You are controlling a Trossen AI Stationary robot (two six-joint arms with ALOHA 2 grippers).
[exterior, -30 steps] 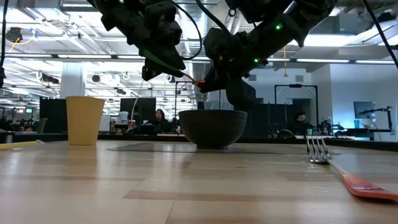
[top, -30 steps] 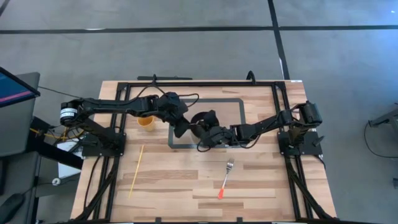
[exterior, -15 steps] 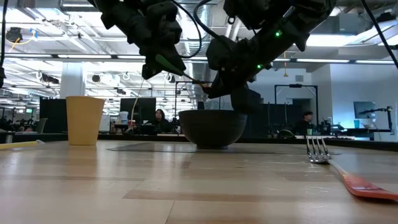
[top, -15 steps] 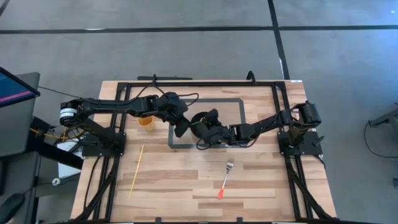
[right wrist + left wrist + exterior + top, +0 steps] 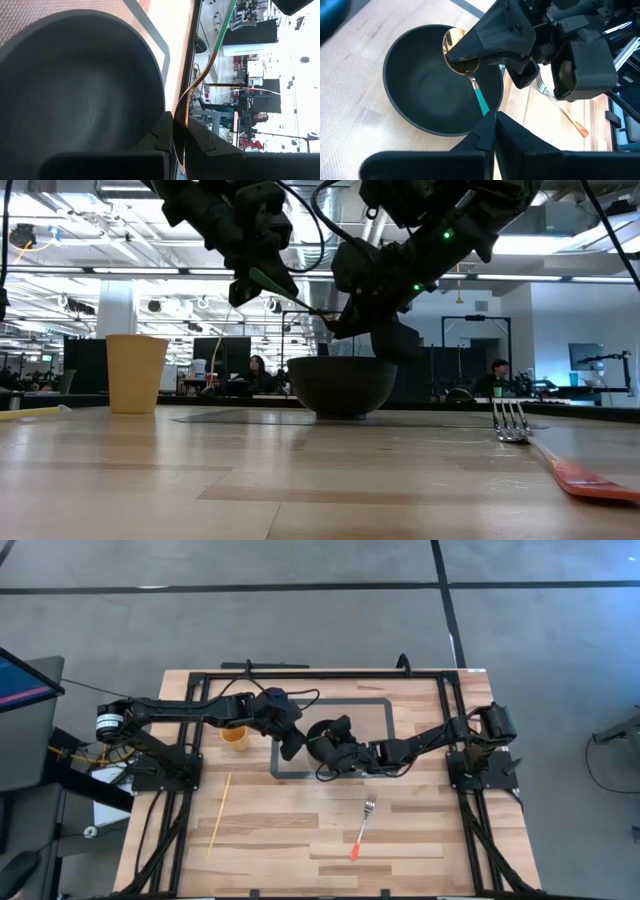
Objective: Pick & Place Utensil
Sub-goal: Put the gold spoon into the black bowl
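A spoon with a gold bowl (image 5: 453, 41) and a teal handle (image 5: 481, 100) hangs above a black bowl (image 5: 420, 85), which stands on a grey-bordered mat (image 5: 382, 706). My left gripper (image 5: 490, 120) is shut on the spoon's handle. My right gripper (image 5: 179, 135) is shut on its gold end. Both meet over the black bowl (image 5: 322, 728) at the table's middle. In the low view the spoon (image 5: 290, 295) slants between the two grippers above the bowl (image 5: 342, 385). My left gripper pinches the teal handle (image 5: 484, 107) between its two fingers, with the handle running on along them toward the gold bowl. The spoon is lifted clear above the black bowl. My right gripper pinches the spoon's gold bowl end (image 5: 181, 112) between its two fingers, coming from the table's right side. The neck and green handle (image 5: 224, 27) run on past the fingertips.
A yellow cup (image 5: 235, 735) stands left of the mat. A fork with an orange handle (image 5: 362, 827) lies on the wood nearer the front. A yellow stick (image 5: 219, 814) lies at the front left. People and desks show in the room behind.
My right gripper has gone a little down and toward the table's right, shut on the spoon's gold end over the bowl, then kept still. My left gripper has stayed in place, and the spoon has shifted a little to the right with my right gripper.
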